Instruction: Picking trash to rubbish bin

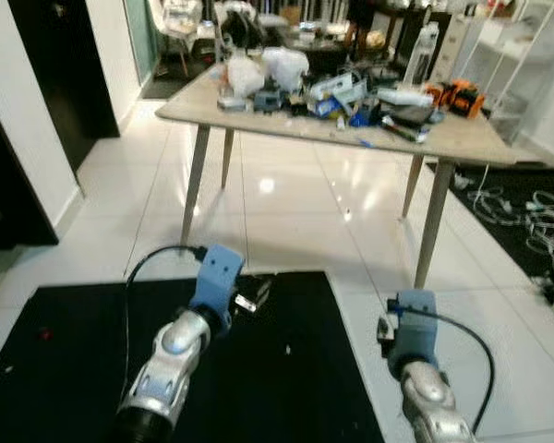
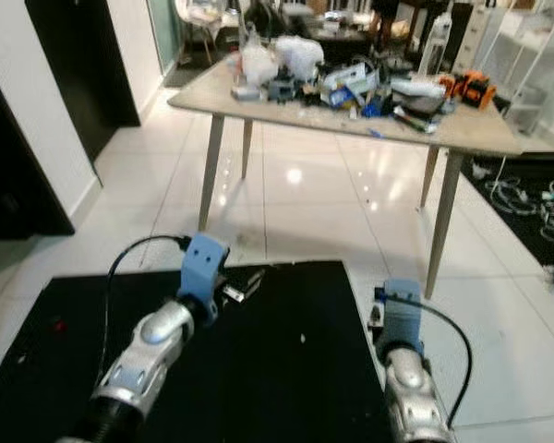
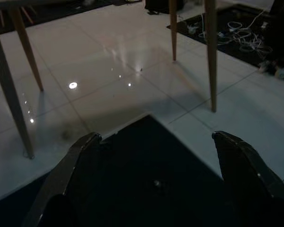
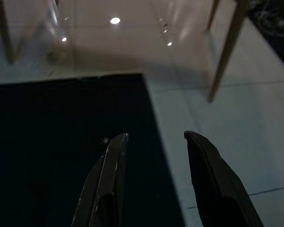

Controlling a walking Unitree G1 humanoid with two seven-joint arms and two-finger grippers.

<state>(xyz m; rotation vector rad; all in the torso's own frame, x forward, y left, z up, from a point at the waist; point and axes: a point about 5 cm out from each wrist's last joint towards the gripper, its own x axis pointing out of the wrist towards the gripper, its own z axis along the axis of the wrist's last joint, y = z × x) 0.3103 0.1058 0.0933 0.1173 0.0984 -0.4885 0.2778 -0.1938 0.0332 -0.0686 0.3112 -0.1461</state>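
A small white scrap lies on the black mat; it also shows as a pale speck just ahead of my left fingers. A tiny red bit lies near the mat's left side. My left gripper reaches over the mat's far edge, open wide with nothing between its fingers. In the left eye view, the left gripper sits just past its blue wrist mount. My right gripper hovers over the mat's right edge, open and empty, with the scrap well to its left.
A wooden table with slanted legs stands ahead on the white tiled floor, piled with clutter. Loose cables lie on a dark rug at the right. A dark doorway opens at the left.
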